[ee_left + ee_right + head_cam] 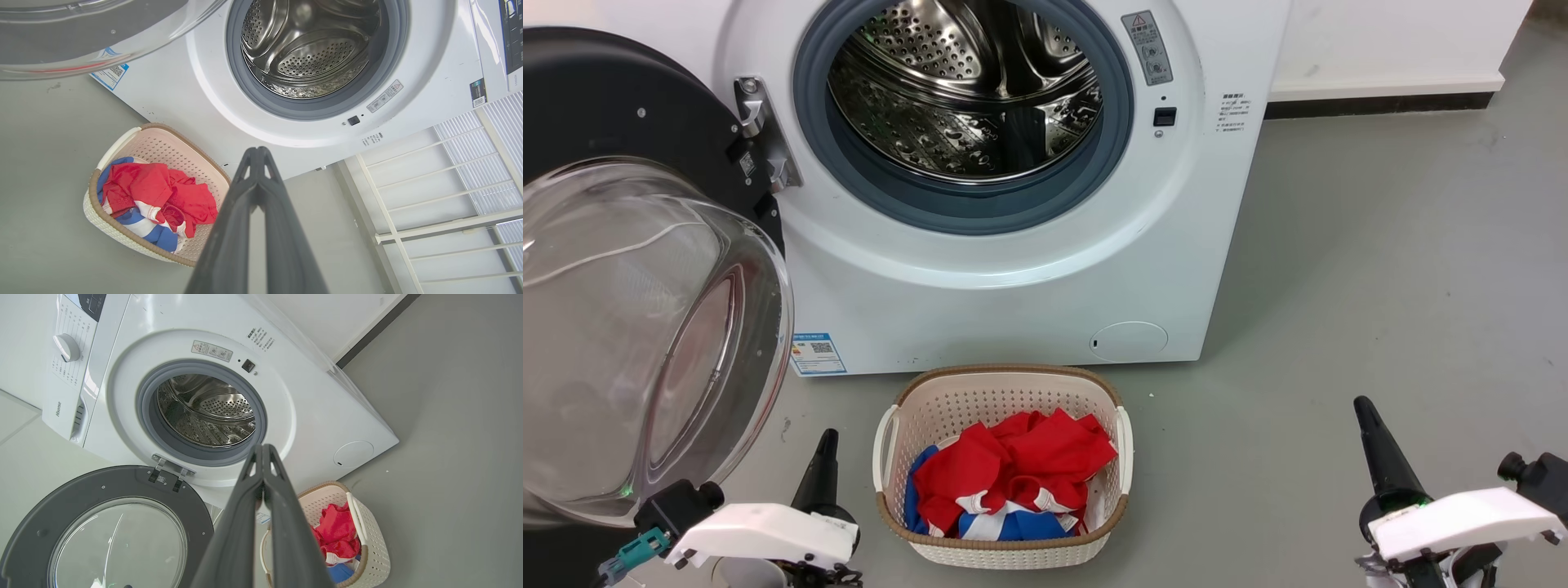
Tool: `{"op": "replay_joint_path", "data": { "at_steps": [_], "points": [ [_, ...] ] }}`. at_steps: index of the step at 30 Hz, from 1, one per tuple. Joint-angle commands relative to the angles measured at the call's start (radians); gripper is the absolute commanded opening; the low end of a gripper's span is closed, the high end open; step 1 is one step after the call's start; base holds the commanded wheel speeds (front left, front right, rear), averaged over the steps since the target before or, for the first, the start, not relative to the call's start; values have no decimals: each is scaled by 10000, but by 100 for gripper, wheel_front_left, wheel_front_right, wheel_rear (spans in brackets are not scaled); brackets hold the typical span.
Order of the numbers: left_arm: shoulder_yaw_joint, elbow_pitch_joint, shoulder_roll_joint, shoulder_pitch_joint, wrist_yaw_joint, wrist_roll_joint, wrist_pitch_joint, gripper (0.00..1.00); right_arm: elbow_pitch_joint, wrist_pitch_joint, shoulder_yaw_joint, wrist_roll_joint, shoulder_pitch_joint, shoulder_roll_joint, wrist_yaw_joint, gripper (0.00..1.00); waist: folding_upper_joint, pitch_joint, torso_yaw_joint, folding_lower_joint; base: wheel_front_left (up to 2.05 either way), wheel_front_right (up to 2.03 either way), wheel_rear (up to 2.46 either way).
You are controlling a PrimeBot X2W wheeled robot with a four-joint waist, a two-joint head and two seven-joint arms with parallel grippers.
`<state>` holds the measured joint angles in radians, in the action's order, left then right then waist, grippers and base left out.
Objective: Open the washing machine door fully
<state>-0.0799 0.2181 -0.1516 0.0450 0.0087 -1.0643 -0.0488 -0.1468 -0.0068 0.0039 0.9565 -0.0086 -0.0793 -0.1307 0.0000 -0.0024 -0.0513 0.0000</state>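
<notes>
Washing machine door (629,327) wide open, just beside closed left tool (825,445).

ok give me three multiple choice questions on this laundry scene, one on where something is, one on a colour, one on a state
1. Where is the basket?
A) on the floor in front of the washing machine
B) on a shelf
C) on top of the machine

2. What colour is the top garment in the basket?
A) green
B) red
C) yellow

3. What state is the door in?
A) latched shut
B) lying flat on the ground
C) swung wide open

Answers: 1 A, it sits on the grey floor just below the machine's front. 2 B, red cloth lies over blue and white. 3 C, it stands off to the side with the drum uncovered.
</notes>
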Motion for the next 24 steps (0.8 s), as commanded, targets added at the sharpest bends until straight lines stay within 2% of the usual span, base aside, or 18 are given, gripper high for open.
{"op": "replay_joint_path", "data": {
  "at_steps": [1, 24],
  "points": [
    [141, -68, -2, 245, -70, -234, 62, 0, 46, 37, -45, 303, -291, -70, -1, 0, 0, 1, 9, 0, 0, 0, 0],
    [818, 58, 378, 424, -589, -2260, 650, 0, -334, 331, -292, 2859, -586, -75, -1, 0, 0, 18, 165, 0, 0, 0, 0]
  ]
}}
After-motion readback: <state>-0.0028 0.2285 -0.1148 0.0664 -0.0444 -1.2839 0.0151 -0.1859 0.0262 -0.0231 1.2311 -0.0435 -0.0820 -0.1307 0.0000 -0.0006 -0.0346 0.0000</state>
